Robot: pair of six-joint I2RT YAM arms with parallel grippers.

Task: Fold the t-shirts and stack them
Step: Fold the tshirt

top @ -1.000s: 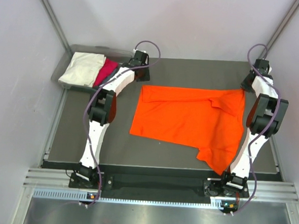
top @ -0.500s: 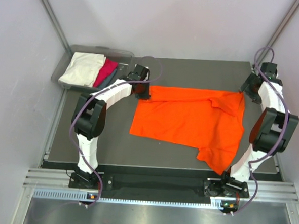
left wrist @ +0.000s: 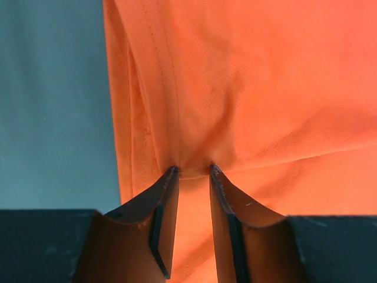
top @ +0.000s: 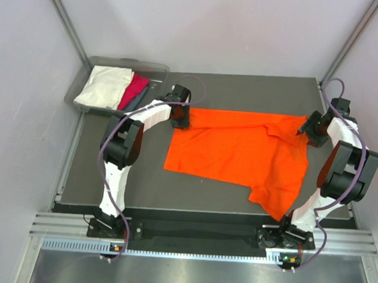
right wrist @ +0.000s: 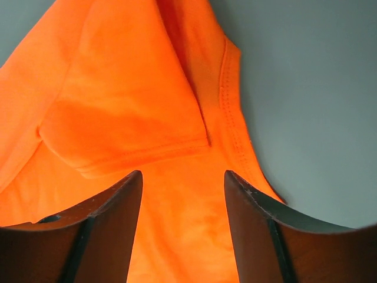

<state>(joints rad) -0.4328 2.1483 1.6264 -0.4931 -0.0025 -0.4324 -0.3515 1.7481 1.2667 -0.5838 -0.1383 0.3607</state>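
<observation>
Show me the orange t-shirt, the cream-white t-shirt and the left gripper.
orange t-shirt (top: 233, 147): top external view, middle of the spread cloth.
cream-white t-shirt (top: 102, 86): top external view, middle of its upper face.
left gripper (left wrist: 193, 171): left wrist view, midway between the tips of its fingers, where the orange cloth puckers.

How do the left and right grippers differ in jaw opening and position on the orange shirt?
The left gripper has its jaws nearly closed, the orange t-shirt puckering at its tips; the right gripper has its jaws wide apart above the cloth. The left gripper is at the shirt's far left corner, the right gripper at its far right corner. Both sit low over the same shirt.
</observation>
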